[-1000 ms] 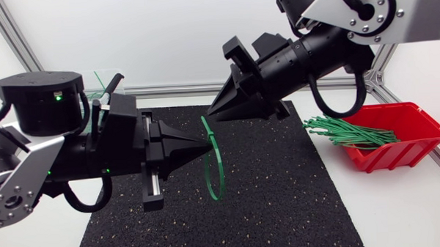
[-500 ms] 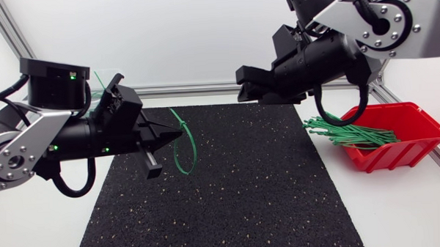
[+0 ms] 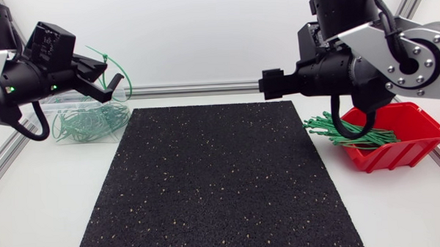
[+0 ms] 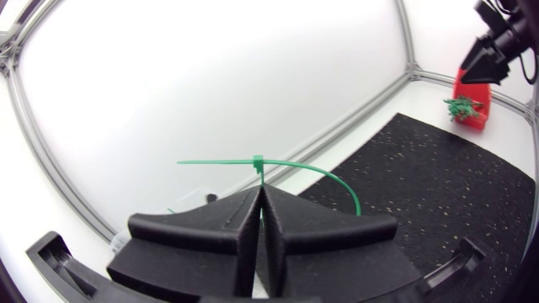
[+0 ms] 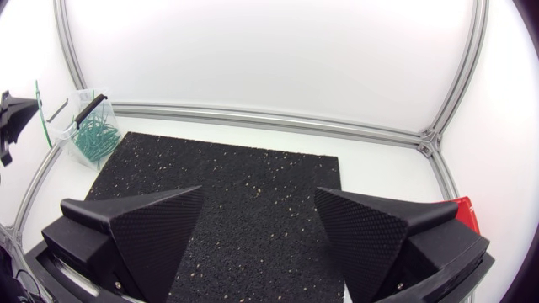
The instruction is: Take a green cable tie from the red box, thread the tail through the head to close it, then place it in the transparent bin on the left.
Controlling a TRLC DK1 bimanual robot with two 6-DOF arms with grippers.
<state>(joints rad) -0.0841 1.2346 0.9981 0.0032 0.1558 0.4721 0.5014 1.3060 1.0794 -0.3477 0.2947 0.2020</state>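
Note:
My left gripper [image 3: 108, 77] hangs over the transparent bin [image 3: 64, 107] at the back left, shut on a closed green cable tie [image 3: 125, 77]. In the left wrist view the fingertips [image 4: 261, 192] pinch the tie [image 4: 303, 167] just below its head, and the loop arcs out ahead of them. My right gripper [image 3: 267, 84] is open and holds nothing above the mat's far right edge; its fingers [image 5: 143, 225] stand wide apart over the mat [image 5: 236, 181]. The red box [image 3: 408, 142] at the right holds several green ties [image 3: 349, 130].
A black speckled mat [image 3: 215, 182] covers the middle of the table. The transparent bin [image 5: 91, 126] holds several closed green ties. An aluminium frame rail [image 3: 197, 87] runs along the back, and another slopes along the left edge near the bin.
My left arm carried the closed tie from the mat's middle back and left to above the bin. My right gripper opened, let go of the tie and drew back to the right.

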